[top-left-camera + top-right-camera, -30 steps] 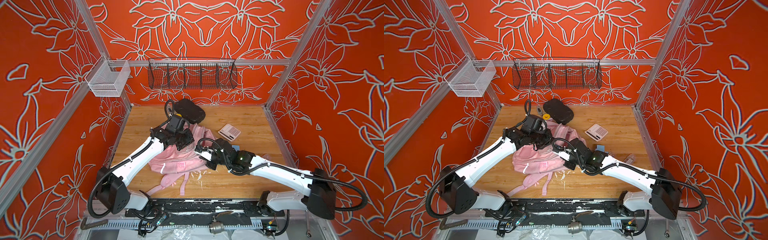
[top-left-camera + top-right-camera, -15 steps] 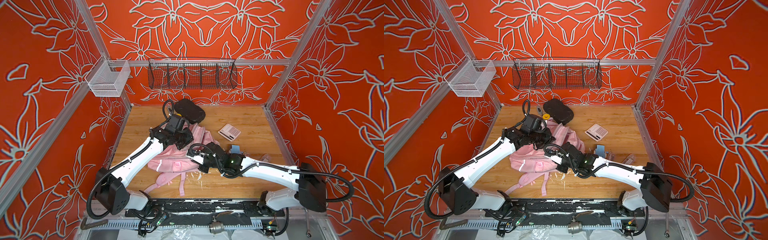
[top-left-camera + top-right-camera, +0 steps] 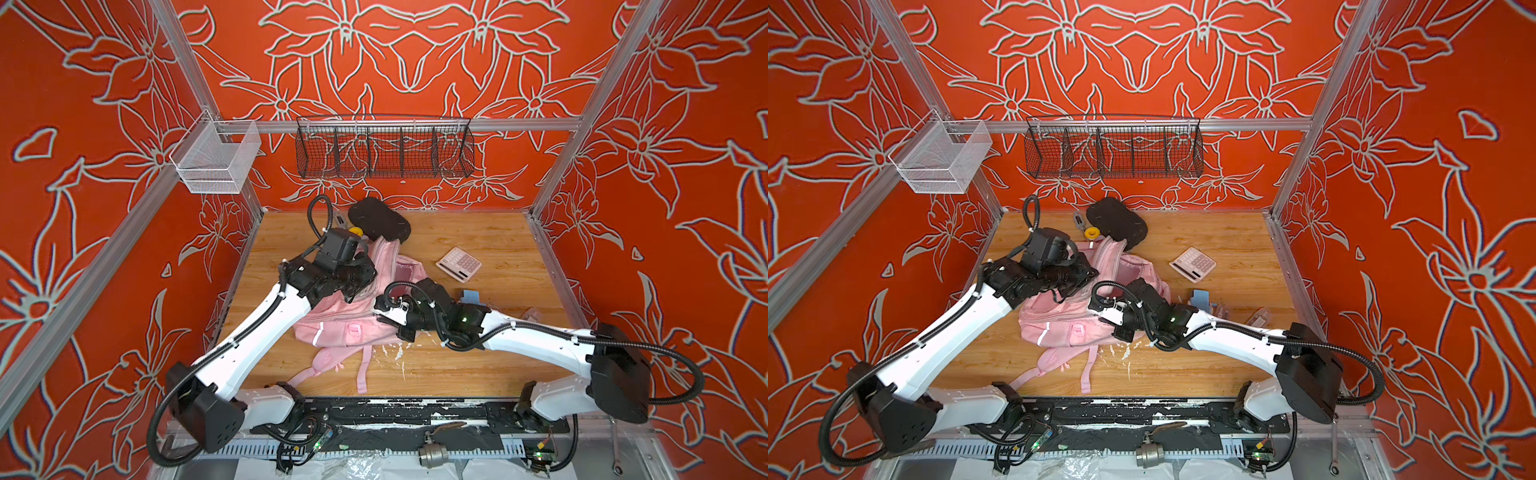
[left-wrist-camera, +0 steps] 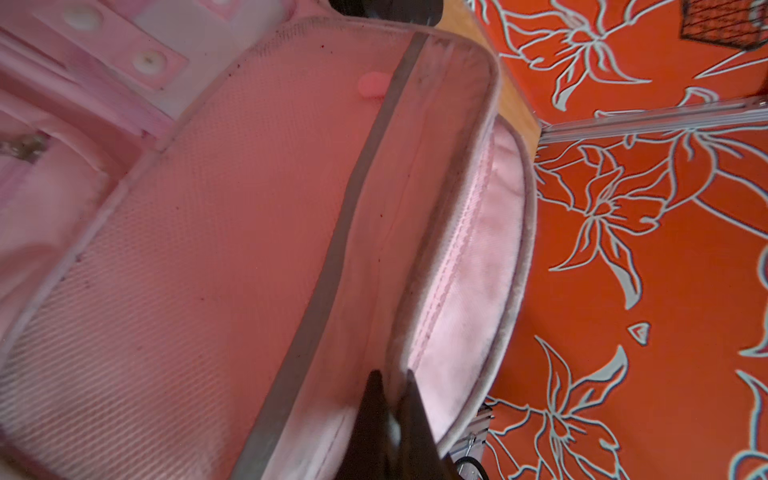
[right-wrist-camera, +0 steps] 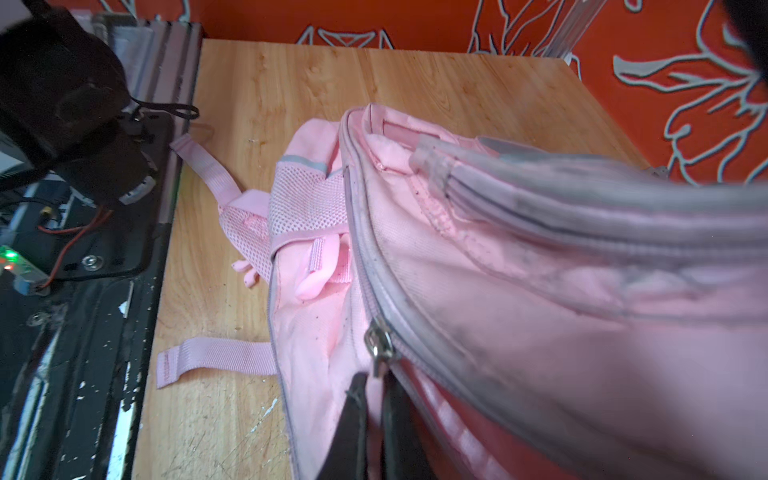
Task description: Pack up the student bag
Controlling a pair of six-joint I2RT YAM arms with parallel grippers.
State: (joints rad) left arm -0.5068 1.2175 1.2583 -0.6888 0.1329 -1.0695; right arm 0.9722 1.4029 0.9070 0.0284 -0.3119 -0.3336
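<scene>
Pink woven-cloth student bag [image 3: 349,332] lies on matt, scuffed wooden table [image 3: 478,232].

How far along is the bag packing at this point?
Done: the student bag lies unzipped, its compartment gaping. In hand: left gripper and right gripper, jaws shut, pinch its fabric. Left: calculator, black case and yellow roll lie outside it on the table.

The student bag [image 3: 349,332] is pale pink, with grey shiny strips; the walls [image 3: 415,62] are orange-red with a pattern of big flowers drawn in whitish-grey lines; the table [image 3: 478,232] is light wood with grain; the case [image 3: 380,218] is black; the calculator [image 3: 458,264] is pale pink with one dark strip; the wire basket [image 3: 384,151] is black, the mesh basket [image 3: 216,162] white.
</scene>
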